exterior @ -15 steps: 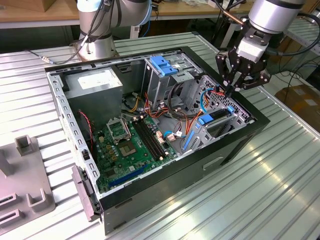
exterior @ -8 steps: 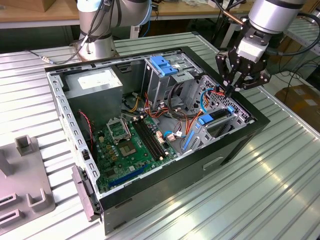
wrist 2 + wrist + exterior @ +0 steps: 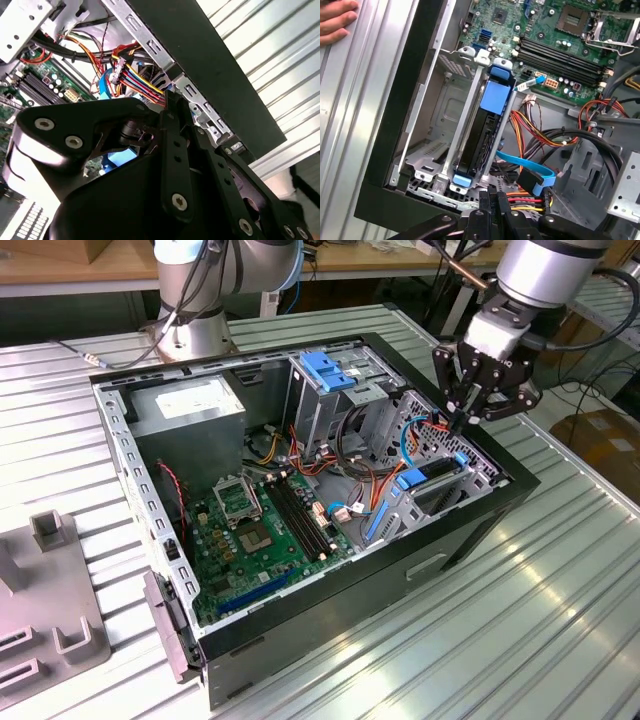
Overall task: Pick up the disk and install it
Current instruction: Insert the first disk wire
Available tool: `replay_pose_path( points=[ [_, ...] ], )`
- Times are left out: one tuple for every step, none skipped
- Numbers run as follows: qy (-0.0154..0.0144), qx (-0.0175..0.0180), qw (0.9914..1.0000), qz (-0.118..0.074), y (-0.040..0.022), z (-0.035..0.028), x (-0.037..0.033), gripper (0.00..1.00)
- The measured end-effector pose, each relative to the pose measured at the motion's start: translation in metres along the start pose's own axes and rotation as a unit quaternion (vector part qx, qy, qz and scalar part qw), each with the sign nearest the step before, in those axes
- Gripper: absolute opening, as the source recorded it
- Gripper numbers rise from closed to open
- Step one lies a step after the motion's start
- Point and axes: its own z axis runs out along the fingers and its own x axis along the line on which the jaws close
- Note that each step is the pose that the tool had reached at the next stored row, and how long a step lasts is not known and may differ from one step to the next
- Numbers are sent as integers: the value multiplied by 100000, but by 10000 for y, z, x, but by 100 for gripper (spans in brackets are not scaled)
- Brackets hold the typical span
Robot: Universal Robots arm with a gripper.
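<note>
One arm, one gripper [image 3: 470, 420], fingers [image 3: 490, 202] closed on a power cable's connector, poised just above the drive bay at the case [image 3: 470, 530] corner on the exterior view's right.

Item, disk [image 3: 482, 145]: seated on edge in the metal bay, blue carrier frame tabs at both ends, in the first wrist view. I judge it already slotted in.

Item, cables [image 3: 532, 175]: blue data lead and coloured power bundle lying just beside the bay.

Item, hand [image 3: 335, 22]: a person's, resting on the table beyond the case.

Step in hand, by my reading: plugging the power cable into the disk. Next move calls for a straight, gentle press of the connector into the disk.
</note>
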Motion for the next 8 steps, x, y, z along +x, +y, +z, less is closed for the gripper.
replay_pose_path(
  points=[
    [40, -29, 99997, 761, 0, 2, 0, 17],
    [92, -63, 99988, 1561, 11, 7, -5, 17],
    [91, -68, 99988, 1573, 33, 8, -11, 17],
    [83, -63, 99987, 1589, 55, 9, -18, 17],
    [87, -66, 99986, 1645, 82, 8, -26, 17],
    [97, -69, 99982, 1889, 94, 9, -29, 17],
    [136, -101, 99964, 2677, 94, 12, -30, 17],
    [205, -147, 99928, 3783, 95, 14, -30, 17]
  ],
)
